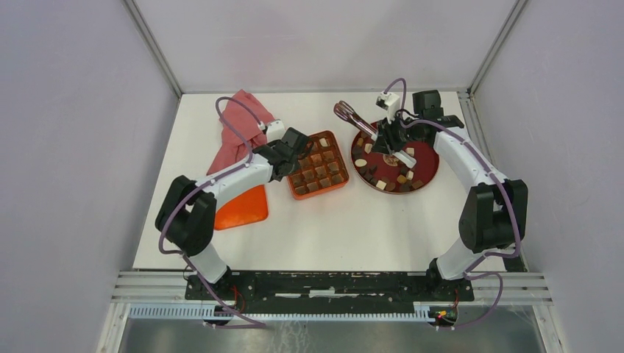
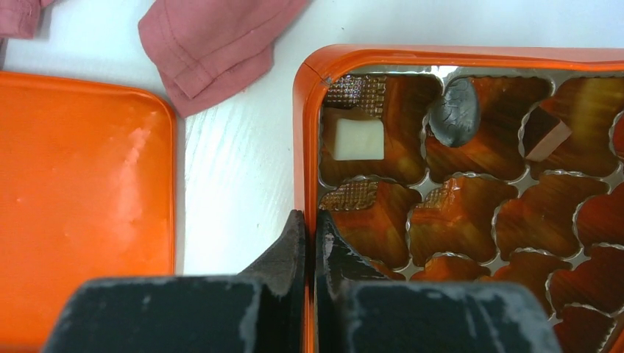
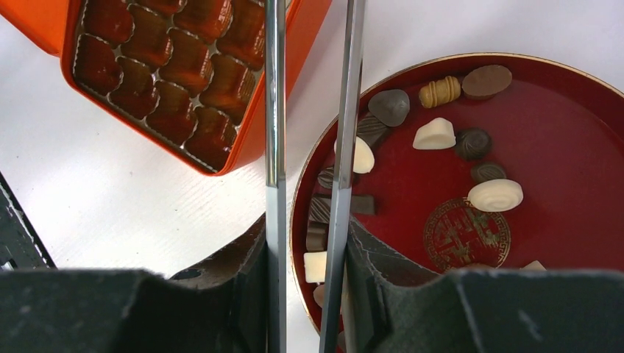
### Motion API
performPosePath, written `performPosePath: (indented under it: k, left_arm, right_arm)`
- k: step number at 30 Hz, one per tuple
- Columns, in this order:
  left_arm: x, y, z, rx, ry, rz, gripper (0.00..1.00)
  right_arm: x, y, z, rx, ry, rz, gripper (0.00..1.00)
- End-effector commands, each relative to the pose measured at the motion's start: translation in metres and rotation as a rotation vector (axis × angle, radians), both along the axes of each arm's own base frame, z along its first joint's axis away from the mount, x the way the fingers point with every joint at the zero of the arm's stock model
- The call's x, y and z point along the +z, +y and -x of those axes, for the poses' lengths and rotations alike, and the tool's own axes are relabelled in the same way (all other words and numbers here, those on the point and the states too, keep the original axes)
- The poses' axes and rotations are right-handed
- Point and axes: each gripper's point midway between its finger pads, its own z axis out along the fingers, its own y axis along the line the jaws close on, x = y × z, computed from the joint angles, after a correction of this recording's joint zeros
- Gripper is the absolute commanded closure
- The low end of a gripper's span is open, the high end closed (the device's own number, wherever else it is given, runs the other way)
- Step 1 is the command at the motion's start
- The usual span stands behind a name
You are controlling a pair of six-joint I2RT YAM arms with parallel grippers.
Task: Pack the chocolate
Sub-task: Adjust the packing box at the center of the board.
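Note:
The orange gridded box (image 2: 441,55) lies left of centre on the table, and my left gripper (image 2: 310,220) is shut on its left wall, one finger outside and one inside. Its cells hold a cream square chocolate (image 2: 358,138), a dark oval one (image 2: 454,112) and a brown block (image 2: 546,134). Several more chocolates (image 3: 434,134) lie on the dark red plate (image 3: 574,147). My right gripper (image 3: 307,243) is shut on metal tongs (image 3: 275,110) above the plate's left edge. The tongs' two arms run apart toward the box, with their tips out of the wrist view.
A pink cloth (image 1: 239,129) is bunched at the back left, close to the box. An orange lid (image 1: 241,207) lies flat beside the left arm. White walls enclose the table on the left, back and right.

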Motion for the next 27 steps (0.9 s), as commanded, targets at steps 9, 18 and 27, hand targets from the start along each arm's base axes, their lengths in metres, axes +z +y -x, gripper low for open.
performPosePath:
  k: [9, 18, 27]
  left_arm:
    - [-0.008, -0.008, -0.009, -0.047, 0.062, 0.045, 0.98]
    - [-0.033, -0.010, -0.011, -0.079, 0.164, 0.072, 0.82]
    - [-0.021, -0.007, -0.011, -0.090, 0.153, 0.089, 0.48]
  right_arm:
    - [0.008, -0.021, 0.002, -0.037, -0.024, 0.006, 0.62]
    - [-0.020, -0.076, 0.017, -0.157, 0.034, 0.154, 0.62]
    - [-0.023, -0.114, 0.020, -0.251, 0.054, 0.211, 0.62]
